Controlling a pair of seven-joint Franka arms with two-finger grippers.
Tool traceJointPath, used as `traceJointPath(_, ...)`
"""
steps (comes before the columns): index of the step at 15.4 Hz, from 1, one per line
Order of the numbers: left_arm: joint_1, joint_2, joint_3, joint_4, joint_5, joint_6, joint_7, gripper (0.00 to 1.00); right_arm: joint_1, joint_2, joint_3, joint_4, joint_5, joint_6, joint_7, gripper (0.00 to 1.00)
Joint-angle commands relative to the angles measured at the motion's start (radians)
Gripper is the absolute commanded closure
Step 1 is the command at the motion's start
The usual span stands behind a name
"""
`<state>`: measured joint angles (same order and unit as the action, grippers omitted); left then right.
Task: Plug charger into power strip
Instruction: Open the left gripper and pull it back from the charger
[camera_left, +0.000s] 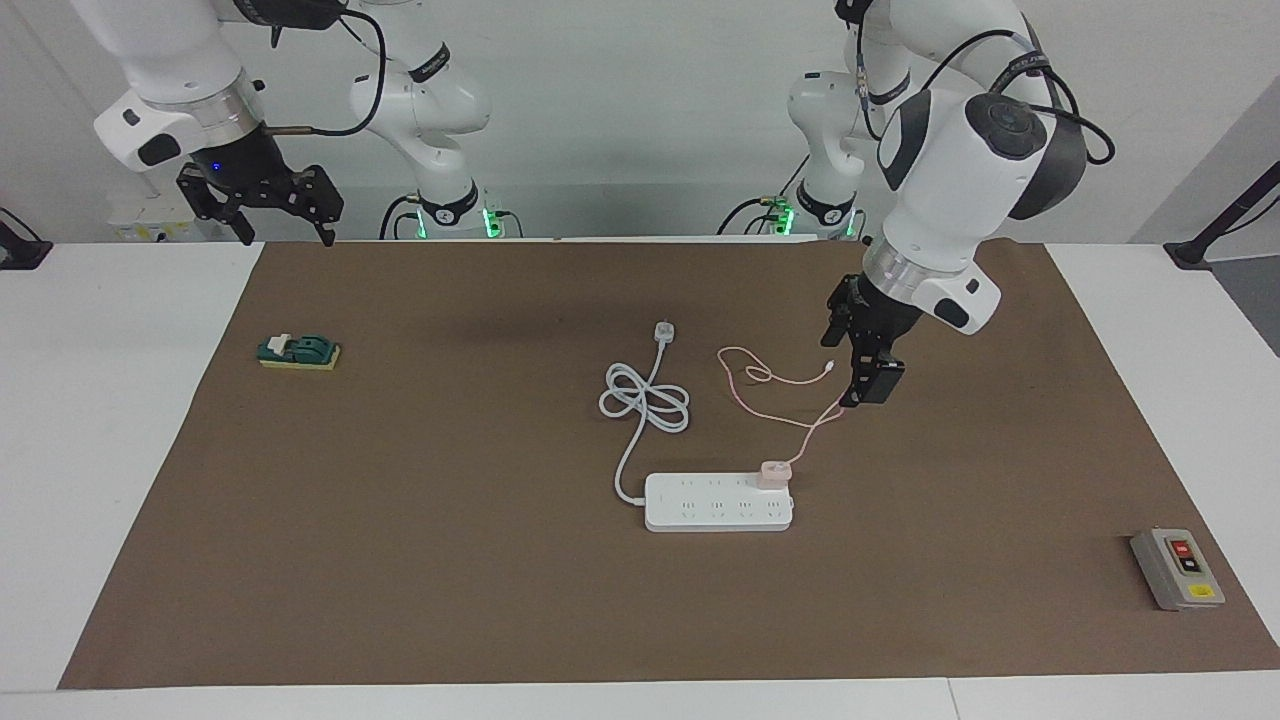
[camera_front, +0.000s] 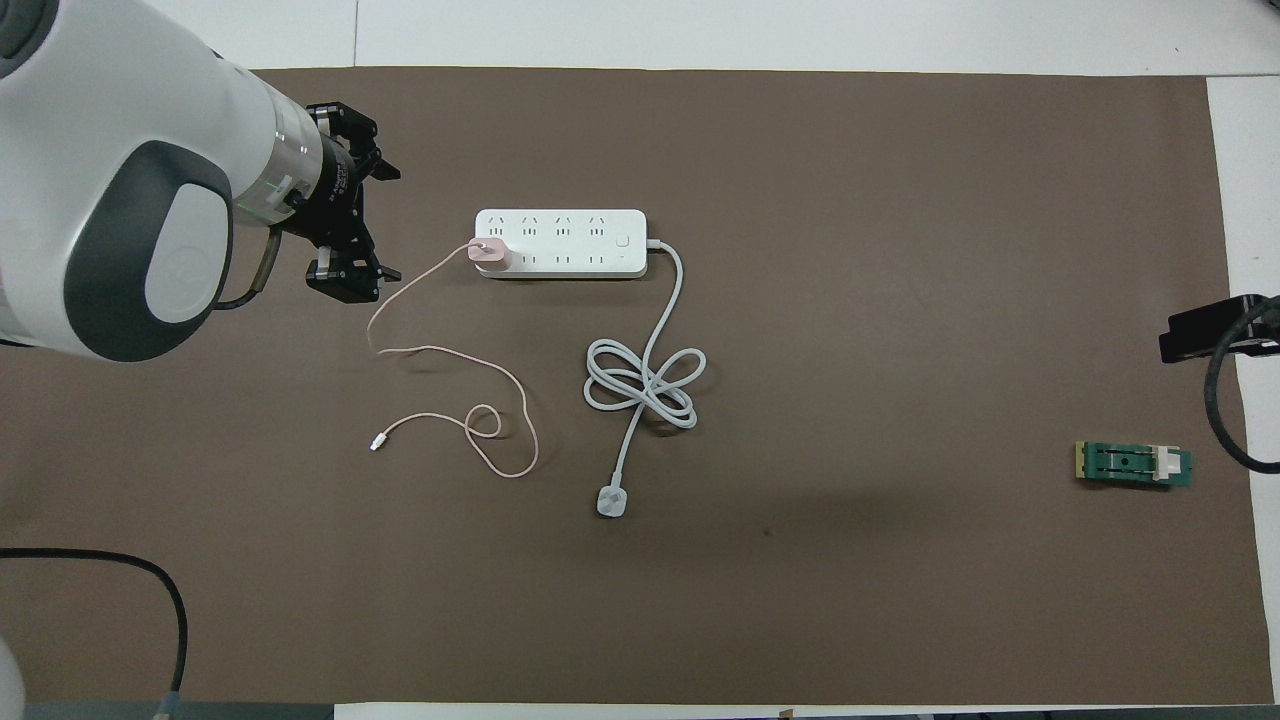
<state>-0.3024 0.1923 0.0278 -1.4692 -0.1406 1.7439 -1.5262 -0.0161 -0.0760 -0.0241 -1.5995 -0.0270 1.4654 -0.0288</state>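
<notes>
The small pink charger (camera_left: 774, 472) sits in the power strip (camera_left: 718, 510), light and rigid, best pinched by its flat sides, while the left gripper (camera_left: 862, 345) hangs spread and empty above the cable (camera_left: 770, 410) and the right gripper (camera_left: 262, 205) waits, spread too.

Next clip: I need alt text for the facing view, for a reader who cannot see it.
A pink charger sits plugged into the white power strip at its end toward the left arm, its thin pink cable trailing across the brown mat. The left claw hangs open above the mat over the cable, holding nothing. The right claw waits open high above the mat's short side edge.
</notes>
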Motion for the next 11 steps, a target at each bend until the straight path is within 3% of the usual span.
traceJointPath(1, 0.066, -0.089, 0.0, -0.039, -0.022, -0.069, 0.315, 0.0, -0.012, -0.01, 0.006, -0.005, 0.018, 0.012, -0.022, 0.0)
traceJointPath(6, 0.15, -0.163, 0.007, -0.052, -0.002, -0.209, 0.869, 0.0, -0.012, -0.01, 0.006, -0.005, 0.018, 0.01, -0.022, 0.0)
traceJointPath(11, 0.192, -0.203, 0.003, -0.042, 0.076, -0.311, 1.056, 0.0, -0.012, -0.01, 0.006, -0.005, 0.018, 0.012, -0.022, 0.0)
